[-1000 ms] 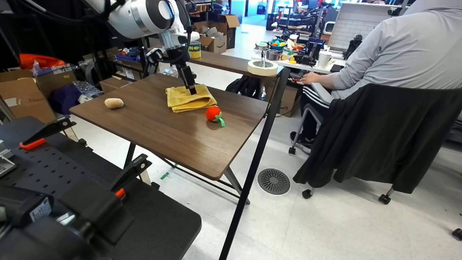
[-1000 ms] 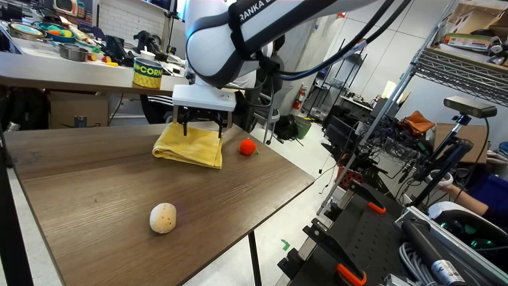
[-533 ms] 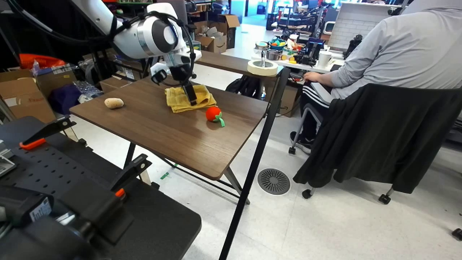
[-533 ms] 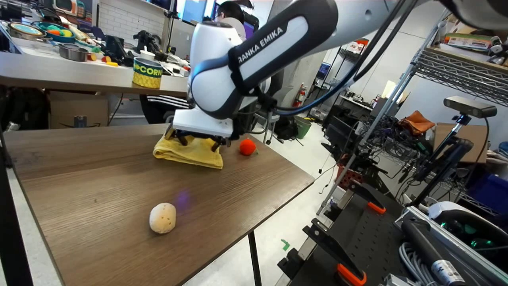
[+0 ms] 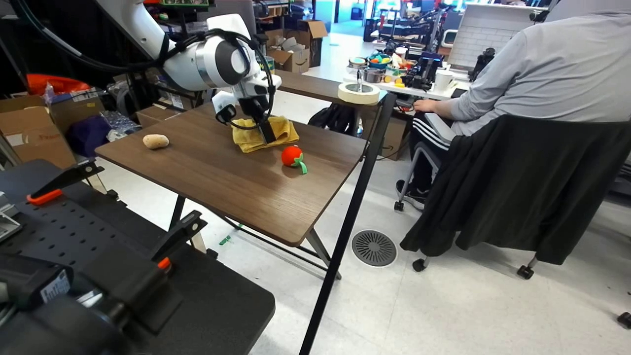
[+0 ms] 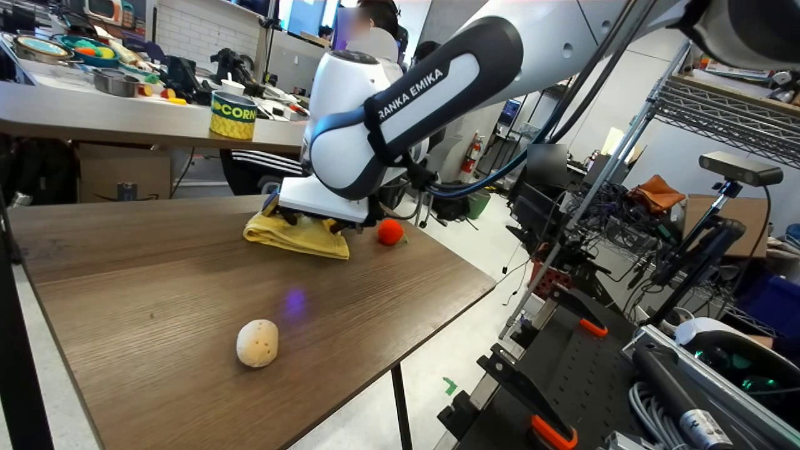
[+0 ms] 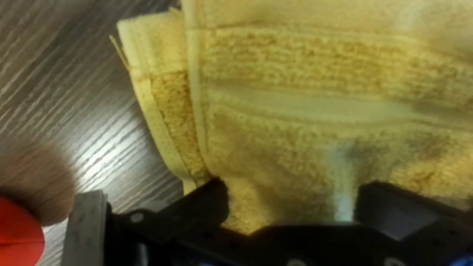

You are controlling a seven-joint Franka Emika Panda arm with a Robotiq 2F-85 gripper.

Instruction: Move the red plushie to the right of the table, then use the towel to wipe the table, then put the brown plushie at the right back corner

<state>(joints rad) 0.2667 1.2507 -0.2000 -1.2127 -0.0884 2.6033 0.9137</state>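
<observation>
Gripper (image 7: pixel 290 201) stood wide at the towel (image 6: pixel 297 239), nothing pinched; towel lay on the far part of the table (image 6: pixel 206 294), left of the red plushie (image 6: pixel 390 232) in both exterior views, so pressing low and gathering a thick fold before closing looked the safest grab.

The pale floor (image 5: pixel 463 301) has 1 round grate (image 5: pixel 374 248) near a chair (image 5: pixel 440 126) draped in dark cloth (image 5: pixel 515 192).
</observation>
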